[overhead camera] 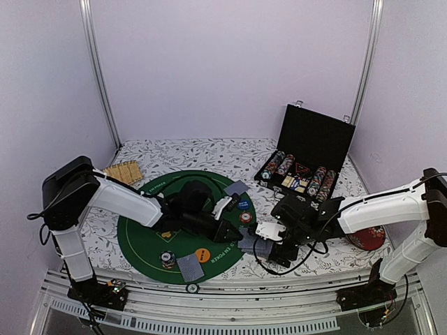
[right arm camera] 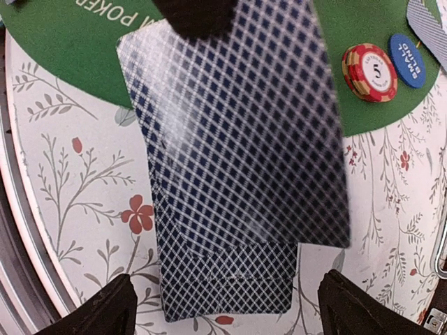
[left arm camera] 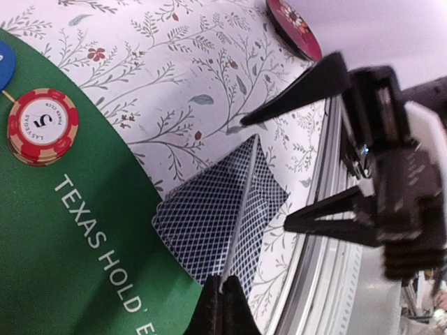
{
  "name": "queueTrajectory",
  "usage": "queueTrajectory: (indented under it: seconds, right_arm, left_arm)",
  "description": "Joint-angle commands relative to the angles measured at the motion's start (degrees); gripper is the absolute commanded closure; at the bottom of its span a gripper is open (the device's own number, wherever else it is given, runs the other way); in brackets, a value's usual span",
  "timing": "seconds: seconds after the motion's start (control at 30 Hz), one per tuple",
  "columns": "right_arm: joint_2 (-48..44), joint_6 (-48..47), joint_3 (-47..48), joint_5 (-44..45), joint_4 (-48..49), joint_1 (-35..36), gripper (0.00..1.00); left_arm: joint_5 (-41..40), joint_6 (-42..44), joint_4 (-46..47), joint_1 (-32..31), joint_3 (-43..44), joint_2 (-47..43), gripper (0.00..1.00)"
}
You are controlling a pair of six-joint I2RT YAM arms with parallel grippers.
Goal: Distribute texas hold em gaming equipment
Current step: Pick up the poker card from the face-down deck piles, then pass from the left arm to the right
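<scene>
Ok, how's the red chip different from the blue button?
The red chip has cream edge stripes and a 5; the blue button is plain blue with white lettering. The chip looks thicker, perhaps a small stack; the button lies thin and flat. Both are round, side by side on the green mat.

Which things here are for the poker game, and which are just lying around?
For the game: card pinched in the left claw, red chip, blue button, orange button, chip case.
Just lying about: bamboo mat, red disc.
</scene>
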Motion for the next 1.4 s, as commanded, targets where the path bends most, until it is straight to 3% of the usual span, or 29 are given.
queueTrajectory:
  seconds: [0.0, 0.17, 0.3, 0.5, 0.6, 0.77, 0.83, 0.97, 1.0, 1.17, 1.3, 1.37]
  right_arm:
    - [-5.1, -0.2, 2.4, 1.0, -4.6, -0.3, 0.07]
    - [-13.7, 0.0, 9.1, -5.0, -8.5, -0.6, 0.01]
    - [-16.3, 4.7, 13.7, -19.0, -4.1, -2.0, 0.01]
    - [-9.0, 9.1, 19.7, -31.5, -2.9, -3.1, 0.13]
    - [-5.2, 9.0, 22.5, -30.3, -5.4, -3.2, 0.2]
    - [-1.5, 8.2, 24.3, -31.0, -7.8, -3.3, 0.41]
    - [-0.6, 8.1, 24.3, -30.8, -7.9, -3.3, 0.55]
    - [0.9, 8.4, 26.3, -33.3, -8.0, -3.3, 0.95]
    - [1.1, 8.5, 26.2, -33.9, -8.1, -3.3, 0.97]
    - [0.7, 9.8, 25.2, -33.7, -7.9, -3.3, 0.97]
    - [-0.4, 10.2, 22.7, -33.8, -6.3, -3.3, 0.83]
    - [-1.0, 9.3, 21.8, -34.4, -5.2, -3.3, 0.82]
  left_arm:
    - [1.2, 6.3, -6.1, 0.8, 0.9, -3.4, 1.0]
    - [-0.4, 16.0, -18.9, 0.7, 4.8, -9.0, 1.0]
    - [-0.5, 21.0, -27.8, 0.4, 7.0, -13.8, 1.0]
    - [-1.3, 23.9, -32.6, -1.2, 6.3, -21.1, 1.0]
    - [-2.2, 24.8, -33.9, -2.2, 5.8, -23.6, 1.0]
    - [-3.1, 25.7, -35.4, -2.6, 5.2, -25.9, 1.0]
    - [-3.3, 26.0, -35.7, -2.8, 5.2, -26.5, 1.0]
    - [-4.7, 26.0, -36.2, -2.9, 5.7, -26.9, 1.0]
    - [-5.1, 25.9, -36.4, -2.9, 5.8, -27.0, 1.0]
    - [-5.9, 25.2, -35.5, -2.8, 5.5, -27.7, 1.0]
    - [-4.9, 25.7, -34.8, -2.8, 5.0, -28.5, 1.0]
    - [-4.8, 25.9, -34.8, -2.8, 4.9, -29.0, 1.0]
